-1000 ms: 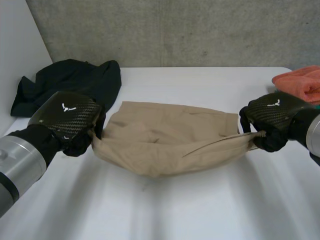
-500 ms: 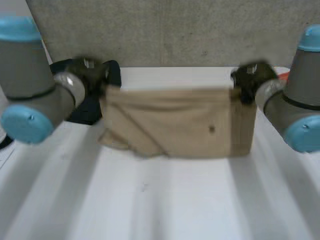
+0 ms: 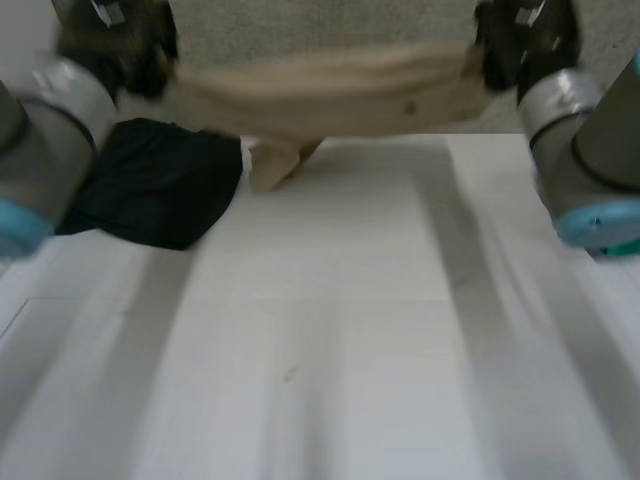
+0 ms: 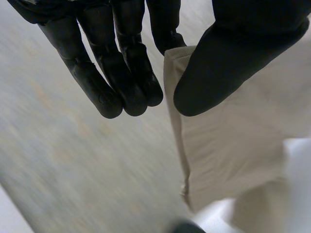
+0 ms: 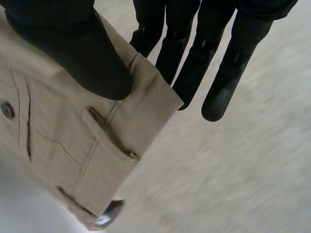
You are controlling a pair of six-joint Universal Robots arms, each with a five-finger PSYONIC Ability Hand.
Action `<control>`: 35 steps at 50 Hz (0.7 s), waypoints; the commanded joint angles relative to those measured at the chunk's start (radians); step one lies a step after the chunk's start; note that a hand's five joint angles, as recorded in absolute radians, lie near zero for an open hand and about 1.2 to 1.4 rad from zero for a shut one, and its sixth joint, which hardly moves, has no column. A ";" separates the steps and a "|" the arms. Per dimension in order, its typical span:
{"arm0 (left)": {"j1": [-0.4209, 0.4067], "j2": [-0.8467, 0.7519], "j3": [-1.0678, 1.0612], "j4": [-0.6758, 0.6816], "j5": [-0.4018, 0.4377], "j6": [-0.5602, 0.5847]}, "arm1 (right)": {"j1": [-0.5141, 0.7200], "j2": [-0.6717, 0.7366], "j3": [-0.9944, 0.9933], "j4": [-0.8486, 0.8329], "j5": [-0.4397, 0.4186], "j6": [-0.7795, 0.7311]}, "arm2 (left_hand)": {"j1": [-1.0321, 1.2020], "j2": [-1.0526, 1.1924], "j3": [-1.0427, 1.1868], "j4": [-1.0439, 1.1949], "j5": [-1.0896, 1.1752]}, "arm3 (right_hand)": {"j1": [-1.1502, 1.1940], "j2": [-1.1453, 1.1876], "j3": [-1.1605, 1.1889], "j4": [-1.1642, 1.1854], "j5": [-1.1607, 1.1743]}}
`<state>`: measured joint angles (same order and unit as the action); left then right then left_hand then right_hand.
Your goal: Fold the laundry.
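At the table's left, black cloth (image 3: pixel 150 185): lies crumpled on the white table (image 3: pixel 330 330), near its far edge, just beside the hanging part of the trousers.
Left arm (image 3: pixel 40 130): reaches up and away over the black cloth, and its hand is high in front of the grey wall (image 3: pixel 320 25).
Left hand (image 3: pixel 115 40): in its wrist view the hand (image 4: pixel 121 63) pinches one end of the trousers between thumb and a finger. The other fingers are straight and close together, beside the cloth and off it.
Trousers (image 3: pixel 330 95): tan, held in the air above the table's far edge and stretched as a sagging band from one hand to the other. A fold hangs down towards the table at the left. Whether it touches the table cannot be told. The left wrist view shows a plain edge of them (image 4: pixel 233 145), the right wrist view the waistband end (image 5: pixel 63 136).
Button (image 5: pixel 7 109): dark, on the trousers beside a pocket slit.
Belt loop (image 5: pixel 109 136): on the waistband, beyond the thumb.
Right hand (image 3: pixel 525 35): in its wrist view the hand (image 5: pixel 73 43) pinches the waistband corner, thumb on the front and straight, slightly spread fingers behind.
Right arm (image 3: pixel 590 150): rises at the table's right side.
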<state>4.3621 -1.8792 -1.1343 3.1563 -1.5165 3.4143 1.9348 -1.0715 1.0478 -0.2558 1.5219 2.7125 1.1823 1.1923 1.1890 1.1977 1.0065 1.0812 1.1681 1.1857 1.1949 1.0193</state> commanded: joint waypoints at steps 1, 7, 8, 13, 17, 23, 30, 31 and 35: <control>-0.044 -0.043 -0.277 0.068 0.016 0.005 | -0.023 0.077 0.181 0.049 -0.086 -0.010 | 0.214 0.204 0.207 0.199 0.215 | 0.315 0.228 0.211 0.201 0.202; -0.055 -0.058 -0.415 0.058 0.022 0.036 | -0.054 0.090 0.328 0.069 -0.101 -0.051 | 0.214 0.204 0.207 0.199 0.215 | 0.315 0.228 0.211 0.201 0.202; -0.055 -0.051 -0.429 0.050 0.022 0.040 | -0.054 0.081 0.348 0.079 -0.103 -0.060 | 0.214 0.204 0.207 0.199 0.215 | 0.315 0.228 0.211 0.201 0.202; -0.055 0.069 -0.531 -0.044 0.025 0.077 | -0.066 -0.062 0.469 0.290 -0.132 -0.181 | 0.214 0.204 0.207 0.199 0.215 | 0.315 0.228 0.211 0.201 0.202; -0.068 0.239 -0.633 -0.278 0.032 0.172 | -0.086 -0.183 0.535 0.612 -0.161 -0.395 | 0.214 0.204 0.207 0.199 0.215 | 0.315 0.228 0.211 0.201 0.202; -0.091 0.383 -0.682 -0.559 0.076 0.309 | -0.152 -0.269 0.574 0.974 -0.169 -0.690 | 0.214 0.204 0.207 0.199 0.215 | 0.315 0.228 0.211 0.201 0.202; -0.093 0.352 -0.625 -0.564 0.136 0.346 | -0.157 -0.268 0.543 0.900 -0.164 -0.602 | 0.214 0.204 0.207 0.199 0.215 | 0.315 0.228 0.211 0.201 0.202; -0.098 0.309 -0.590 -0.523 0.127 0.345 | -0.160 -0.243 0.529 0.862 -0.169 -0.559 | 0.214 0.204 0.207 0.199 0.215 | 0.315 0.228 0.211 0.201 0.202; -0.128 0.174 -0.460 -0.399 0.064 0.339 | -0.154 -0.176 0.488 0.744 -0.157 -0.424 | 0.214 0.204 0.207 0.199 0.215 | 0.315 0.228 0.211 0.201 0.202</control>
<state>4.2630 -1.5390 -1.7465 2.5939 -1.3920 3.7661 1.7750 -1.3321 1.5925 0.6562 1.3557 2.1040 1.1823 1.1929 1.1890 1.1979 1.0109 1.0812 1.1681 1.1858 1.1950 1.0201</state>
